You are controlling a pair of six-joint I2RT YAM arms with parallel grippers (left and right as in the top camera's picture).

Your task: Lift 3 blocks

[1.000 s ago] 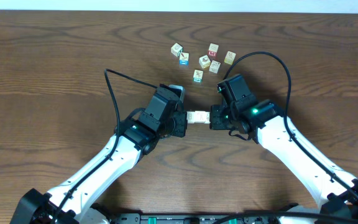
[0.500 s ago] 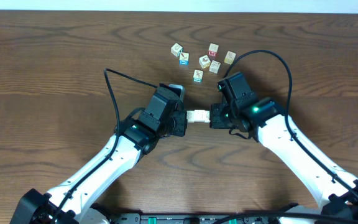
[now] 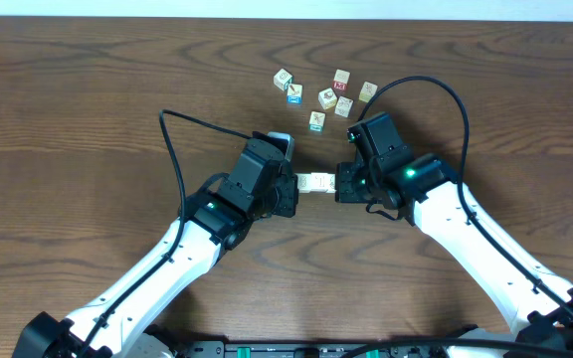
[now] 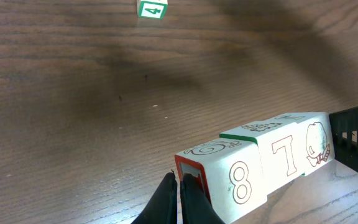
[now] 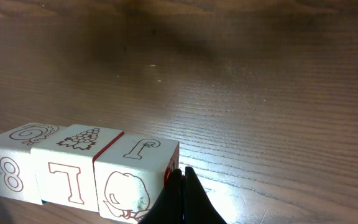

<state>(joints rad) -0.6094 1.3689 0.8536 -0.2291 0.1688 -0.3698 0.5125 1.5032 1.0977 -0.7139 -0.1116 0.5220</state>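
Between the closed left pincer (image 3: 293, 186) and closed right pincer (image 3: 338, 185), the pinched blocks (image 3: 315, 183) have barely moved.

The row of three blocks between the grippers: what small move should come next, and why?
Probably lift straight up, both sides together and level, with a firm inward squeeze. The three blocks form one row, pinched only at its ends by the shut left gripper and the shut right gripper; uneven motion could drop the middle one.

Robotics lab, likely (two cabled robot arms (image 3: 157, 267) at a wood-grain table (image 3: 68, 119))
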